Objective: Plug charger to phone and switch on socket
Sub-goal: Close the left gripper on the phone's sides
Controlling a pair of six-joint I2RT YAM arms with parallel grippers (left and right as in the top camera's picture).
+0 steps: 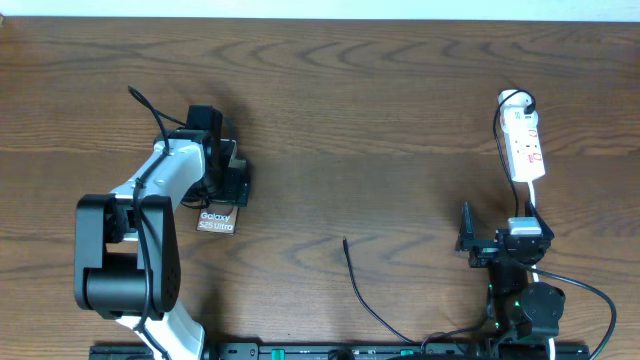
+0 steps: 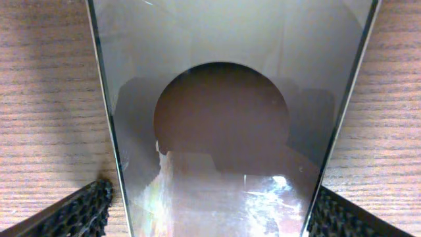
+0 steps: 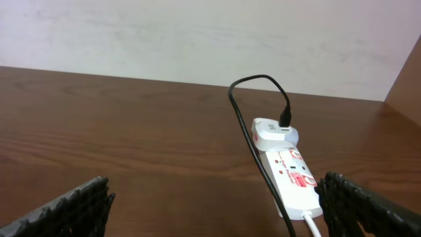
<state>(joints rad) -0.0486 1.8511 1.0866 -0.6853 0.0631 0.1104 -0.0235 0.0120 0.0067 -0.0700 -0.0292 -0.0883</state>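
Tabletop (image 1: 400, 110): dark wood, pale wall (image 3: 197, 33) behind.
Phone (image 1: 216, 221): left side, mostly under our left arm (image 1: 150, 200).
Left pincer (image 2: 210, 197): straddles phone's edges; we cannot tell if gripping.
Right pincer (image 3: 216, 187): spread wide, empty, facing socket (image 3: 293, 172).
Charger (image 1: 346, 248): plug tip loose mid-tabletop, between both.

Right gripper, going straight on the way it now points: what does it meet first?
Probably the socket and the charger cable running alongside it. Both lie ahead of the right gripper, though toward its right finger; depth is unclear.
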